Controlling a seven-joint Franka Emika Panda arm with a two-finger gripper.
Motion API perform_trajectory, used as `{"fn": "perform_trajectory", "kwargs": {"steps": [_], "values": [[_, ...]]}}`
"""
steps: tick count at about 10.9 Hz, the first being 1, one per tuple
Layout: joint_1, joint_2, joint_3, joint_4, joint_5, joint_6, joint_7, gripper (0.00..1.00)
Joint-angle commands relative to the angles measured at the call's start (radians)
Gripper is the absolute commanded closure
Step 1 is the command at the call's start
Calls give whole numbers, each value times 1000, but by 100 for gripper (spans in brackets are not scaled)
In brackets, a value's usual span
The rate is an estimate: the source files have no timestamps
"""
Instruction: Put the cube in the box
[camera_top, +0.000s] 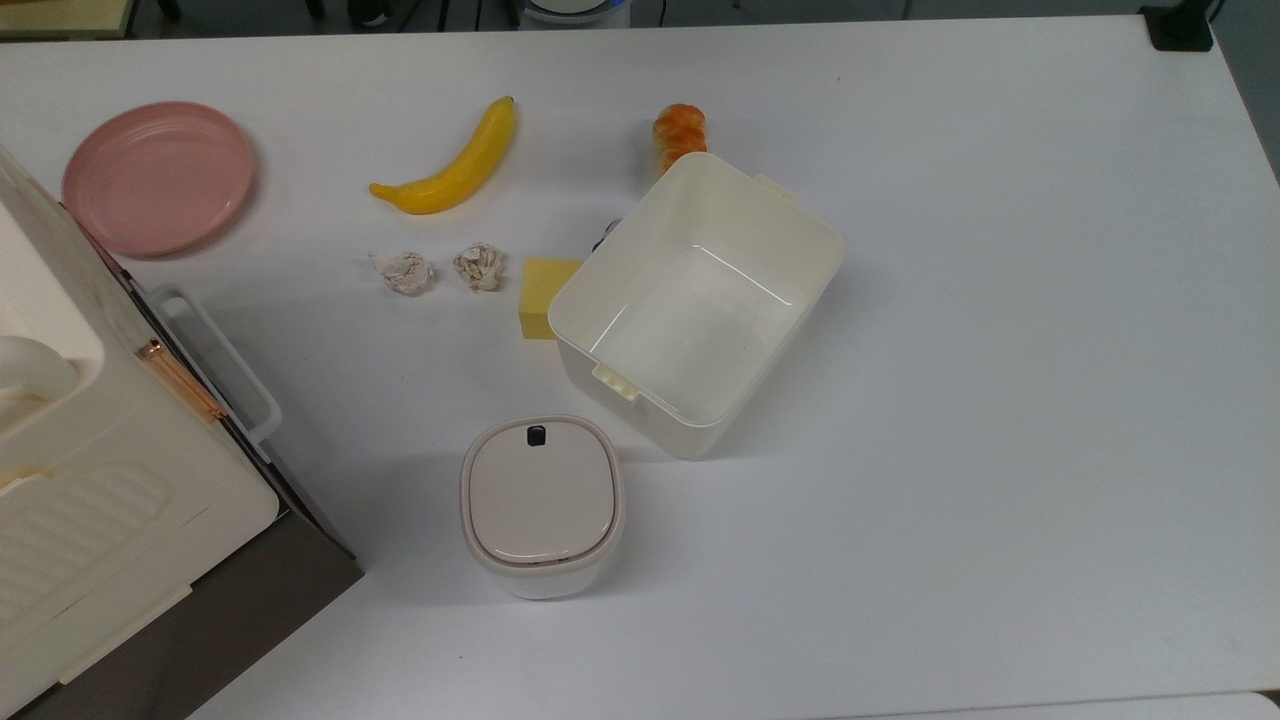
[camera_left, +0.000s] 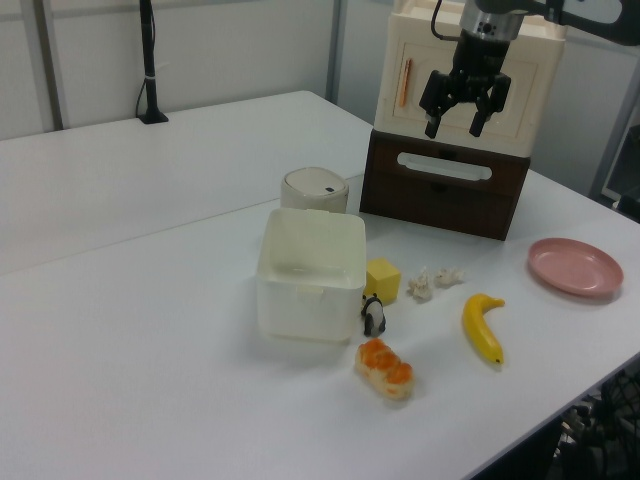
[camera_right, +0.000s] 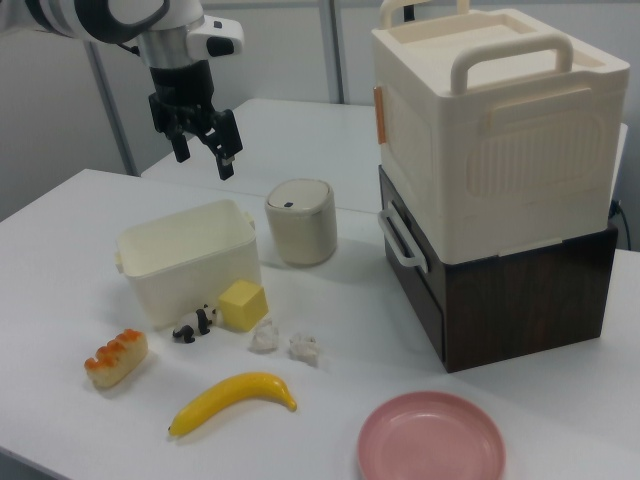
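The pale yellow cube (camera_top: 548, 297) rests on the white table, touching the outer wall of the box at the top view's left. The left view shows the cube (camera_left: 383, 279) to the right of the box, and in the right view the cube (camera_right: 243, 304) is in front of it. The cream-white box (camera_top: 650, 410) is upright with nothing inside. My gripper (camera_left: 452, 128) hangs high above the table, open, with nothing between its fingers. In the right view the gripper (camera_right: 205, 160) is above and behind the box (camera_right: 190, 285).
A banana (camera_top: 450, 165), a pink plate (camera_top: 158, 177), a bread roll (camera_top: 678, 130) and two crumpled balls (camera_top: 403, 272) lie around the cube. A lidded bin (camera_top: 542, 505) stands near the box. A small panda figure (camera_left: 373, 316) stands beside the cube. A big cream appliance (camera_top: 60, 480) fills the top view's left.
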Motion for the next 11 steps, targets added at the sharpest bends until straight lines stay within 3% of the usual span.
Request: {"fn": "perform_trajectory", "kwargs": {"steps": [1, 3, 4, 6, 8, 11], "values": [[16, -15, -11, -20, 16, 0, -27, 0], [10, -15, -11, -29, 13, 0, -28, 0], [14, -21, -5, -53, -29, 6, -59, 0], [7, -30, -11, -60, -45, 6, -174, 0], [8, -26, -11, -58, -31, 24, -41, 0], [19, -10, -8, -67, -33, 70, -143, 0]]}}
